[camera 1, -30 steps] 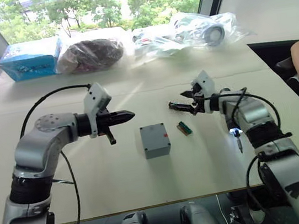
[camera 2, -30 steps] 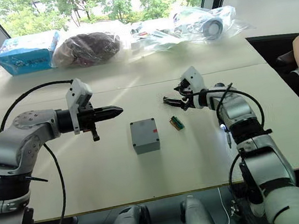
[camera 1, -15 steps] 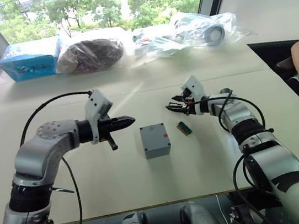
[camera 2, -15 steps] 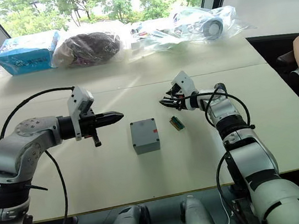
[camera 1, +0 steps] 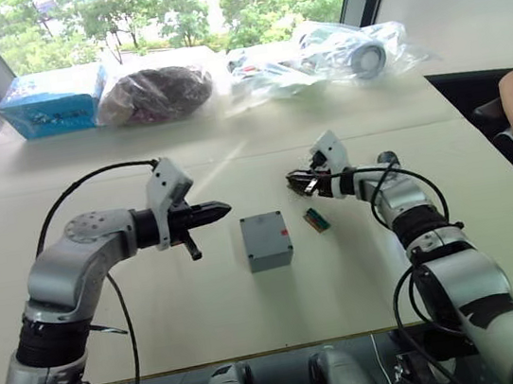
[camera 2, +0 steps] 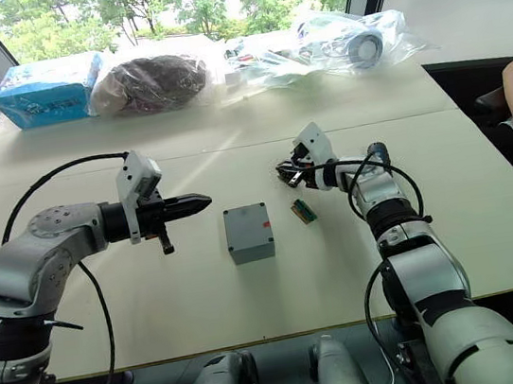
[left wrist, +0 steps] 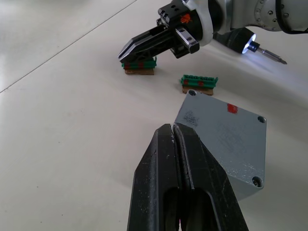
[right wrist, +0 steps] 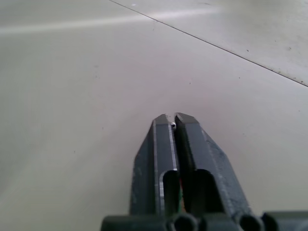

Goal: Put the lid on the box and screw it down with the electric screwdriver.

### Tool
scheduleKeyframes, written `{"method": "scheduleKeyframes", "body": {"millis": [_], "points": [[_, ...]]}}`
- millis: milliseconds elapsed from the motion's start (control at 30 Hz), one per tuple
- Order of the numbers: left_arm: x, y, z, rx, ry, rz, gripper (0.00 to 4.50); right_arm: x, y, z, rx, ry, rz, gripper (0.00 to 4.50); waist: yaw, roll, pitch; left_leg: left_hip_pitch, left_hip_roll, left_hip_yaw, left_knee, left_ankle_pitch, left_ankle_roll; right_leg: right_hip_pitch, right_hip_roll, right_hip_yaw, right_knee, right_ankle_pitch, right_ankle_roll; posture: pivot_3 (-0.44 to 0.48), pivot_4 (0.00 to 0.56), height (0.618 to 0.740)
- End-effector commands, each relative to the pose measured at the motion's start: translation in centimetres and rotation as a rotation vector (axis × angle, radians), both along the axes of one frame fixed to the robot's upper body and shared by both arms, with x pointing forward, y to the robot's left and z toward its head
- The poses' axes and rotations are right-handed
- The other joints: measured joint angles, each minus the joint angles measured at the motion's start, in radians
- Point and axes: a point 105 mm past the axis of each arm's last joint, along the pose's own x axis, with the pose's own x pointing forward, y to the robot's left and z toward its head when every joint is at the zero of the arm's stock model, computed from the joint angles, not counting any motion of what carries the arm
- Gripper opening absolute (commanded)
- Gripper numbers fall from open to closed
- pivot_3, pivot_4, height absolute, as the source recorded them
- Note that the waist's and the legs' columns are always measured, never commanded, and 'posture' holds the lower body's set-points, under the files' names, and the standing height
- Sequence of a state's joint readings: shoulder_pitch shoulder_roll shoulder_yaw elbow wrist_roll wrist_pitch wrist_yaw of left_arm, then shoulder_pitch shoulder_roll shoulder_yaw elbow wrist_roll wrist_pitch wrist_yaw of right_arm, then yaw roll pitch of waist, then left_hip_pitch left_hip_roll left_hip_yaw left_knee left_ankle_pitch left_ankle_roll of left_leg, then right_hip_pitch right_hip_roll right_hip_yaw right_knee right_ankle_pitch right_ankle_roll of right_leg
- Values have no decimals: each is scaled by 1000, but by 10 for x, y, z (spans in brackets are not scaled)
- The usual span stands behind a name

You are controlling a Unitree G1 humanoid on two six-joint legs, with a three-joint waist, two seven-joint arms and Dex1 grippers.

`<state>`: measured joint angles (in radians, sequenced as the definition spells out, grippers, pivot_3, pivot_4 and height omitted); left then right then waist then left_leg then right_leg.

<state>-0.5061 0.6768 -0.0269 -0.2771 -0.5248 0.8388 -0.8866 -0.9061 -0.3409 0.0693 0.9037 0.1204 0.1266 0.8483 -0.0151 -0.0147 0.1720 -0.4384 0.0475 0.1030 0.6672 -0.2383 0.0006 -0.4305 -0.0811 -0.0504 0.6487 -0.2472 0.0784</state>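
Behind right end effector, screwdriver

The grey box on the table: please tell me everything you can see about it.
The small square grey metal box rests flat on the pale table, between the two arms, touched by neither. Its top face looks closed, with screw holes at the corners, a small red mark near one edge and some dark smudges. A small green-brown part lies just beside it.
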Motion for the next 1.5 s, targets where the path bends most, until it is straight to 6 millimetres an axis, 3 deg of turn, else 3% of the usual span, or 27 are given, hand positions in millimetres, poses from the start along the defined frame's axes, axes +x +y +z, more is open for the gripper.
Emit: {"method": "scheduleKeyframes", "body": {"millis": [33, 500, 633, 800, 933, 1067, 1500], "points": [[-1, 1, 3, 13, -27, -6, 0, 4, 2, 18, 13, -65, 3, 25, 0, 0, 0, 0, 0, 0, 0, 0, 0, 0, 0, 0, 0, 0, 0, 0, 150, 740], [0, -1, -3, 10, -16, -18, 0, -3, -8, 42, 22, -180, 44, 25, 0, 0, 0, 0, 0, 0, 0, 0, 0, 0, 0, 0, 0, 0, 0, 0, 150, 740], [-2, 0, 0, -1, -10, -29, 0, -7, -11, 65, 60, -250, 46, 25, 0, 0, 0, 0, 0, 0, 0, 0, 0, 0, 0, 0, 0, 0, 0, 0, 150, 740], [-22, 3, 6, 26, 27, -115, 0, -52, 7, 84, 104, -314, 157, 25, 2, 0, 0, 0, 1, -1, -1, 0, 0, 0, 0, 0, 0, 0, 0, 0, 150, 740], [-35, 7, 0, 70, 71, -160, 0, -96, 27, 78, 136, -298, 221, 25, 2, 1, 0, 1, 1, -2, -1, 0, 0, 0, 0, 0, 0, 0, 0, 0, 150, 740], [-32, 5, -3, 62, 70, -151, 0, -116, 37, 67, 153, -241, 235, 25, 5, 0, 0, 1, 1, -2, -1, -3, 4, 0, 0, 0, 0, 0, 0, 0, 150, 740], [-29, 2, -3, 69, 56, -156, 0, -118, 40, 39, 119, -154, 177, 25, 5, 0, 0, 1, 0, -1, -1, -3, 4, 1, 0, 0, 0, 0, -1, 0, 150, 740]]}}
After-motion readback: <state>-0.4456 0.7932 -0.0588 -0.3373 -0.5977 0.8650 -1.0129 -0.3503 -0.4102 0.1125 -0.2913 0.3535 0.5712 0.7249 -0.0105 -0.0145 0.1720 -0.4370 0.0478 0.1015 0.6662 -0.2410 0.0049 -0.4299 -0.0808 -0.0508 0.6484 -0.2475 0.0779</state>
